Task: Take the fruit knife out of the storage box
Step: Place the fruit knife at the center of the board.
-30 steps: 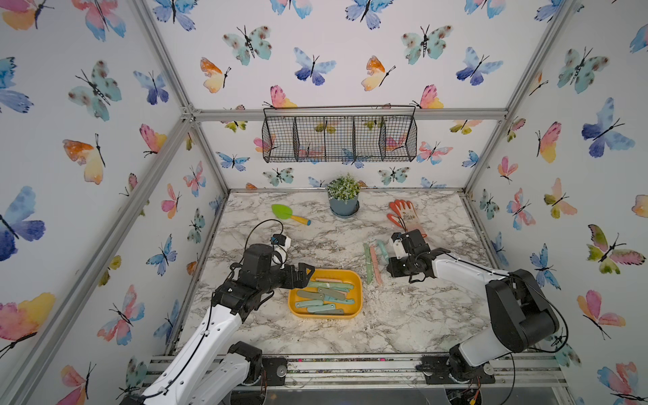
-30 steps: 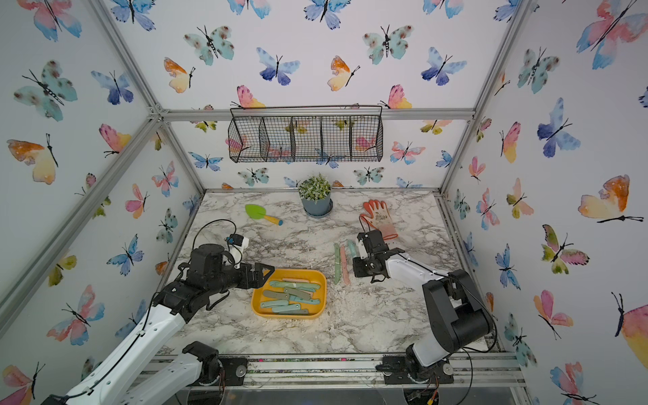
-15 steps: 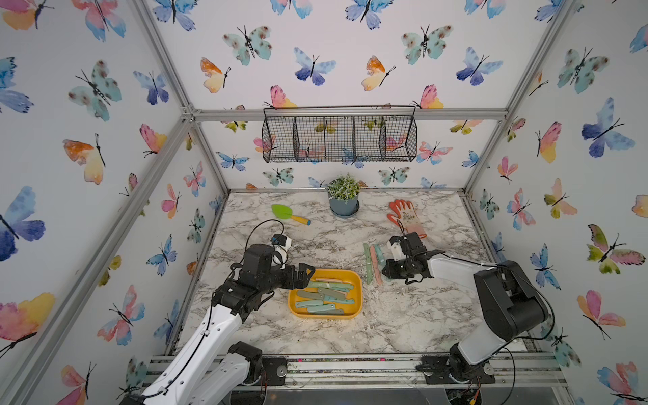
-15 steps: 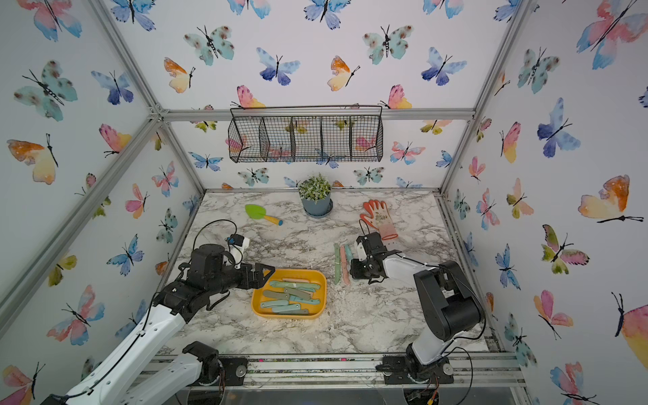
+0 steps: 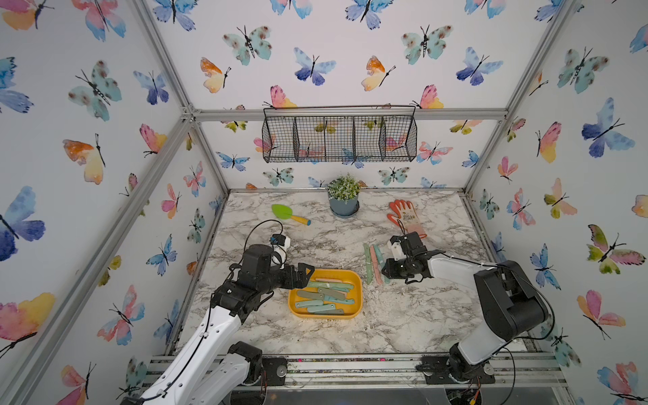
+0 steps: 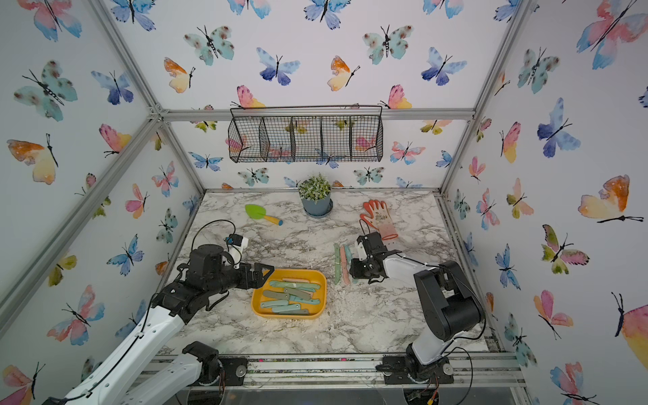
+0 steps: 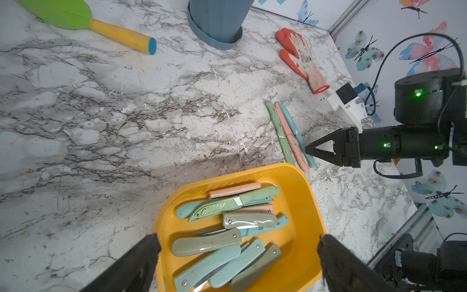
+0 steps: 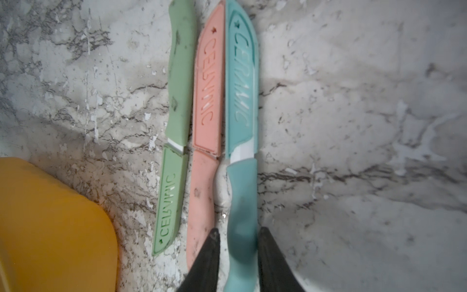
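Storage box [image 5: 324, 315] sits near the worktop's [image 5: 420, 315] front edge, a bit left of centre, and shows in both top views [image 6: 287, 315]. Inside is a loose heap of knives [image 7: 227, 222] (some sheathed, some folding) in teal, olive, pink and green, overlapping each other.

Teal fruit knife [image 8: 241, 177] is out of the box, flat on the worktop just beside the box's back-right corner. It lies w/ two others side by side, all running front to back: pink knife [image 8: 207, 113] in the middle, green knife [image 8: 177, 101] nearest the box. All three wear sheaths marked CERAMIC. Teal and pink sheaths touch; green lies just beside the pink and the other way round, sheath toward the front edge.

Right jaws are low at the teal knife's handle end, one black fingertip [image 8: 213, 242] on each side of the handle. They are slightly apart — a sliver of worktop shows btw one tip and the handle, so not clamped on it.

Left jaws are spread wide, fingertips [image 7: 149, 247] over the box's back-left corner, nothing gripped.

Toward the back edge: potted plant [image 5: 343, 205] at centre, green trowel [image 5: 289, 214] w/ yellow handle to its left, orange-and-white glove [image 5: 405, 217] toward the back-right corner. Black wire basket [image 5: 339, 138] hangs on the back wall.
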`<state>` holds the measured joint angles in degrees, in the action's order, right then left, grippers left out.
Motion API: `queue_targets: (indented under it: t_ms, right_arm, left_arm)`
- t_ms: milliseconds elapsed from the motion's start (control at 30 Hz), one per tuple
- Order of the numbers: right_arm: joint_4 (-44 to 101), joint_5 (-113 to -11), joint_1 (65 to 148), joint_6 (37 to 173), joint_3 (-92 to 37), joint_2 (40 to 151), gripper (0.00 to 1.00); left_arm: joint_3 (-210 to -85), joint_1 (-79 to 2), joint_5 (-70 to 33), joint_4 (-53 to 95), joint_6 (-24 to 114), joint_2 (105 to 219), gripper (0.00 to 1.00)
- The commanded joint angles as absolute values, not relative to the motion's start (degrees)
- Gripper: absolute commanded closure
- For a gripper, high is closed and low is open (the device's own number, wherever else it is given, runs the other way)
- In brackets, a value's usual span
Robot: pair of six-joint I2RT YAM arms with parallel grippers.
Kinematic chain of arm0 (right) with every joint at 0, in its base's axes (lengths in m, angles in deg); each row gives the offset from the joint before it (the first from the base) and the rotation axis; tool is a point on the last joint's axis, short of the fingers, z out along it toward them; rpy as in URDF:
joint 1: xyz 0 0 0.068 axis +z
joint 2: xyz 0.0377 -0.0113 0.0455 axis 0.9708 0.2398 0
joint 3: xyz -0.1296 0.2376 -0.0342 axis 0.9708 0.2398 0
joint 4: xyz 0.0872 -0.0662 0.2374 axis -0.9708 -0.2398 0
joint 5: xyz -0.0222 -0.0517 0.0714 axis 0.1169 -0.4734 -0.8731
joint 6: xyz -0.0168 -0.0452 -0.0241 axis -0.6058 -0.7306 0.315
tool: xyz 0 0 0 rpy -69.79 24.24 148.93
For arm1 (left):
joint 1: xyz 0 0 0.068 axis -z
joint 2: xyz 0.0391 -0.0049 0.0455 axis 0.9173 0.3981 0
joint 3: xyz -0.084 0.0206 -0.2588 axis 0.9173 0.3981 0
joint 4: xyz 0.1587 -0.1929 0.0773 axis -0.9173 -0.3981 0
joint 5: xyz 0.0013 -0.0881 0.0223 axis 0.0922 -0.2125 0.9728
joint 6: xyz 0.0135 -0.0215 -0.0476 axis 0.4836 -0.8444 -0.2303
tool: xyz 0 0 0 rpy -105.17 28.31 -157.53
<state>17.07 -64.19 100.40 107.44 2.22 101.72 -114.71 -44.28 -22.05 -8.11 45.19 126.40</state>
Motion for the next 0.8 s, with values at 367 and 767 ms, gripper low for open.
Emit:
queue_targets:
  t_ms: [367, 767]
  right_arm:
    - [21.0, -65.1, 101.9, 100.7, 3.2, 86.8, 0.65]
    - [18.5, -73.5, 120.0, 79.8, -5.6, 91.9, 0.57]
  left_arm:
    - [-115.9, -44.1, -15.3, -9.3, 44.7, 124.6, 0.02]
    - [-116.2, -45.9, -2.3, -10.5, 41.6, 121.9, 0.02]
